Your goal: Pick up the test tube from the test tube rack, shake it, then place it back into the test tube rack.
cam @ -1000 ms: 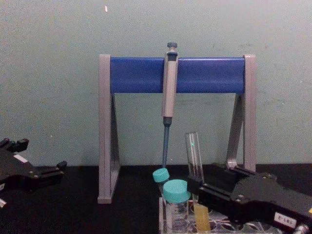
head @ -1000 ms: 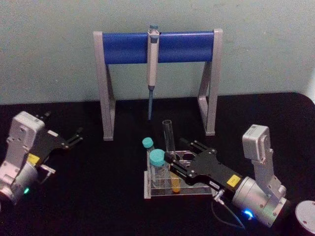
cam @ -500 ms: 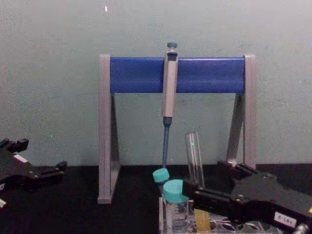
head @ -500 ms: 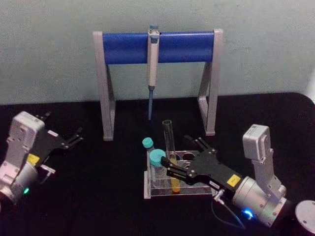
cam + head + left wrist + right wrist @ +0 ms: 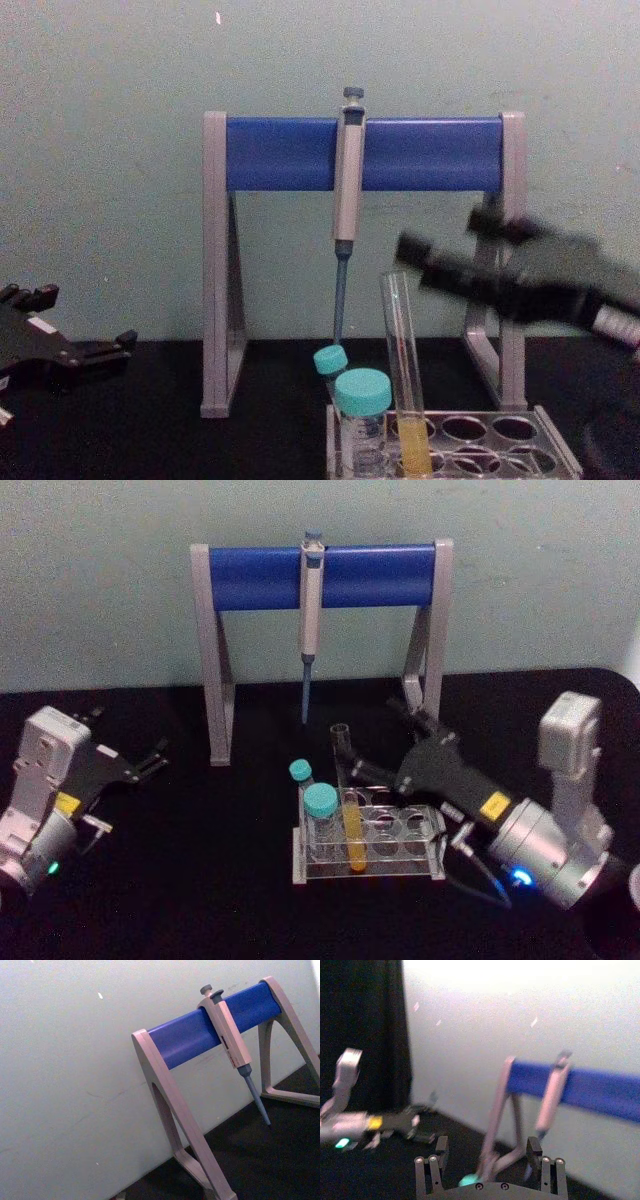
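The test tube [image 5: 348, 798] stands in the front left of the clear test tube rack [image 5: 385, 868], leaning slightly, with yellow-orange liquid at its bottom. In the chest view the test tube [image 5: 404, 360] rises out of the rack [image 5: 548, 452]. My right gripper [image 5: 375, 742] hangs open just behind and to the right of the tube's top, holding nothing. The chest view shows the right gripper [image 5: 440, 235] above the rack, apart from the tube. Its fingers [image 5: 440, 1146] are spread wide in the right wrist view. My left gripper [image 5: 125, 738] rests open at the far left.
A grey-and-blue pipette stand [image 5: 320, 575] with a hanging pipette [image 5: 309, 620] stands behind the rack. Two teal-capped vials [image 5: 322, 802] sit in the rack's left end beside the tube. The black table between the left gripper and the rack is bare.
My right gripper has let go of the test tube and moved up and back to the right. The tube now stands free in the rack. The left arm has not moved.
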You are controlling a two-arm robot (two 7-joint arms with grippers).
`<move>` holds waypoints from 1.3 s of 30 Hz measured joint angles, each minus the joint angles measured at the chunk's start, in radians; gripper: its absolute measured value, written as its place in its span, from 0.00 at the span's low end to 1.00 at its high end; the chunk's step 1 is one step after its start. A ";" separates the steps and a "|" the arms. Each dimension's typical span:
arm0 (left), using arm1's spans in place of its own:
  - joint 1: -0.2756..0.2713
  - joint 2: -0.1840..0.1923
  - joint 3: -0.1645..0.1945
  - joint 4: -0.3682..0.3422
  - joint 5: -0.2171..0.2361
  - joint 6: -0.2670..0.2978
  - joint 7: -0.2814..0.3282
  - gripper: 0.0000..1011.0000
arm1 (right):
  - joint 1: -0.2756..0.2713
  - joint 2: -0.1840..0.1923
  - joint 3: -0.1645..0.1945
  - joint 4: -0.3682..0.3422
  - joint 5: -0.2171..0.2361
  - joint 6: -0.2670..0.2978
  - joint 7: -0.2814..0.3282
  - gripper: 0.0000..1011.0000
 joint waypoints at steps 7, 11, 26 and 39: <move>0.000 0.000 0.000 0.000 0.000 0.000 0.000 0.99 | -0.052 -0.026 0.082 -0.054 -0.072 -0.026 -0.168 0.99; 0.000 0.000 0.000 0.000 0.000 0.000 0.000 0.99 | -0.099 -0.054 0.127 -0.060 -0.182 0.007 -0.328 0.99; 0.000 0.000 0.000 0.000 0.000 0.000 0.000 0.99 | -0.172 -0.102 0.149 -0.007 -0.334 0.232 -0.475 0.99; 0.000 0.000 0.000 0.000 0.000 0.000 0.000 0.99 | -0.170 -0.114 0.146 0.004 -0.352 0.294 -0.469 0.99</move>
